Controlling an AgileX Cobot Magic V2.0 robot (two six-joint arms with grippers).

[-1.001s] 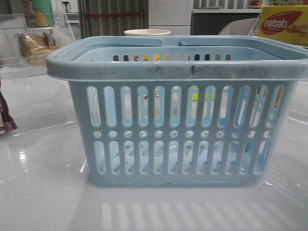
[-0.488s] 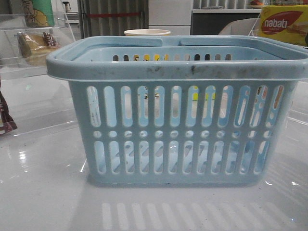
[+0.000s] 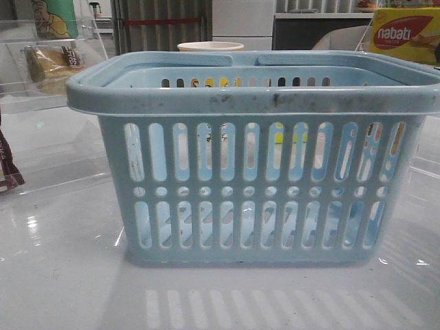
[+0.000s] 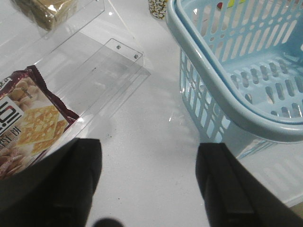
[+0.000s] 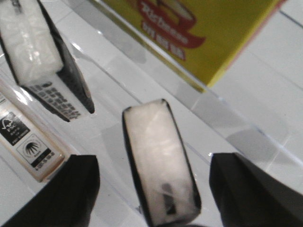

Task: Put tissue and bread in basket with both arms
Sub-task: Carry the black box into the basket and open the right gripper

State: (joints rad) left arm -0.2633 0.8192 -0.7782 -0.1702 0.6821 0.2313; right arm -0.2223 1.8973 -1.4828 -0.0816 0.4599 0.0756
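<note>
The front view shows the basket (image 3: pixel 254 158) standing upright at the centre of the white table (image 3: pixel 62 282), with neither arm in sight; the bread (image 3: pixel 51 63) lies on a clear shelf (image 3: pixel 27 103) at 10 o'clock from the basket, and a yellow box (image 3: pixel 404 34) sits at 2 o'clock. Only the left wrist view shows the left gripper (image 4: pixel 149 182): its jaws stand wide apart over bare table, holding nothing, with the basket rim (image 4: pixel 208 80) just beside one finger and a dark red-brown cracker wrapper (image 4: pixel 28 123) beside the other. Only the right wrist view shows the tissue (image 5: pixel 161 163), a dark-edged packet with a pale face, lying on a clear shelf between the spread, empty fingers of the right gripper (image 5: pixel 154 189). A second similar packet (image 5: pixel 45 56) lies nearby, and the yellow box rises behind.
</note>
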